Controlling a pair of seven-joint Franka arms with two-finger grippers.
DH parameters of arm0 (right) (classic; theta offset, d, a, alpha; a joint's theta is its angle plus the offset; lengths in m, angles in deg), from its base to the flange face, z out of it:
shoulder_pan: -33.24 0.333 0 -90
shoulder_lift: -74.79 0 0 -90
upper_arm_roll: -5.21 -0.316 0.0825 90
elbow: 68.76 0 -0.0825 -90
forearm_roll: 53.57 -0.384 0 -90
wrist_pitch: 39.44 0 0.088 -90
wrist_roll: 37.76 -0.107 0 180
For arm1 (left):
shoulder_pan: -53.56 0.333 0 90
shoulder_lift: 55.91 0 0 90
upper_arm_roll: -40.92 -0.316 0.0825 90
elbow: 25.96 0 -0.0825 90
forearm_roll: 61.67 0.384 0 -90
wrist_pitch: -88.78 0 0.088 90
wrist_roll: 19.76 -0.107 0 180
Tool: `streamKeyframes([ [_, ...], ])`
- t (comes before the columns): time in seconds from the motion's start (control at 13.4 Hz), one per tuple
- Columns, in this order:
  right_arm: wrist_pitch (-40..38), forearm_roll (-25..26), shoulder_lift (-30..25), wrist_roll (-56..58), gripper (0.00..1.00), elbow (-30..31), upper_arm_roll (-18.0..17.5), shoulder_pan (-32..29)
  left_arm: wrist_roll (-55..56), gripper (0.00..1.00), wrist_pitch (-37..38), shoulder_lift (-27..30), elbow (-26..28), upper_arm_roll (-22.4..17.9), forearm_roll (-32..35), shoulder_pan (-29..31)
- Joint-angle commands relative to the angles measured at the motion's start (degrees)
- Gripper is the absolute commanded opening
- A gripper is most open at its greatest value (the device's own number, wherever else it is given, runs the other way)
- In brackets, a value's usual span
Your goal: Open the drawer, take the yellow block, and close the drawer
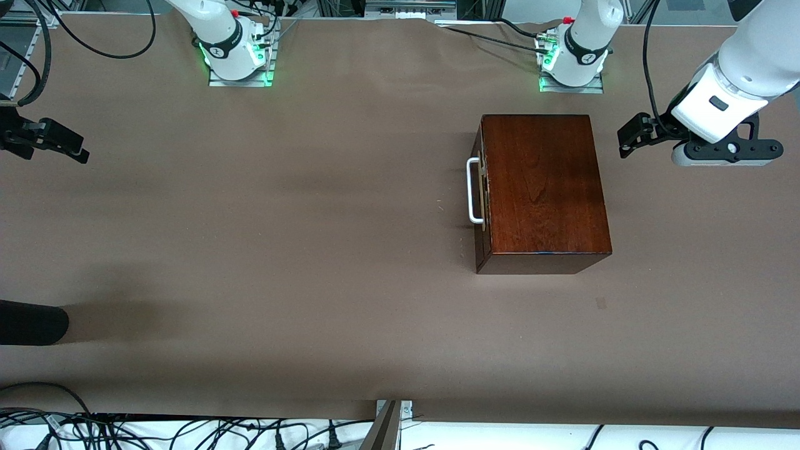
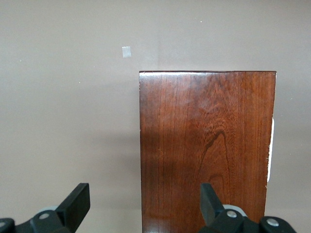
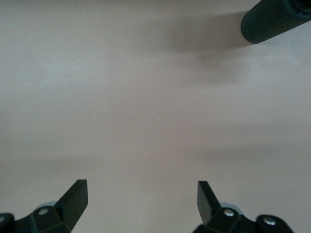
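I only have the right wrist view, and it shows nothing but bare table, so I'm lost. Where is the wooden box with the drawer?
Observer: The glossy dark mahogany box sits toward the left arm's end of the brown table. Your right gripper hovers at the right arm's end.
Operator: Is the drawer open?
Observer: No, the drawer is shut. Its white U-shaped bar handle faces the right arm's end.
Operator: Any yellow block showing?
Observer: None in any view. The left gripper waits over the table beside the box, fingers open.
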Motion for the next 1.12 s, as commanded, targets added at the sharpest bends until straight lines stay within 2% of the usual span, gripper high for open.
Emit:
streamKeyframes([
  [0.0, -0.58, -0.85, 0.67, -0.45, 1.00, -1.49, -0.23, -0.47, 0.77, 1.00, -0.25, 0.64, 0.14, 0.50, 1.01, 0.23],
  [0.52, -0.58, -0.85, 0.67, -0.45, 1.00, -1.49, -0.23, -0.47, 4.18, 1.00, -0.17, 0.03, -0.91, 1.20, 1.10, -0.73],
  [0.67, -0.58, -0.85, 0.67, -0.54, 1.00, -1.49, -0.23, -0.47, 8.75, 1.00, -0.08, -2.25, -2.93, 3.05, 1.28, -2.22],
  [1.04, -0.58, -0.85, 0.67, -0.54, 1.00, -1.49, -0.23, -0.56, 17.44, 1.00, -0.43, -9.54, -6.54, 4.37, 2.76, -8.72],
])
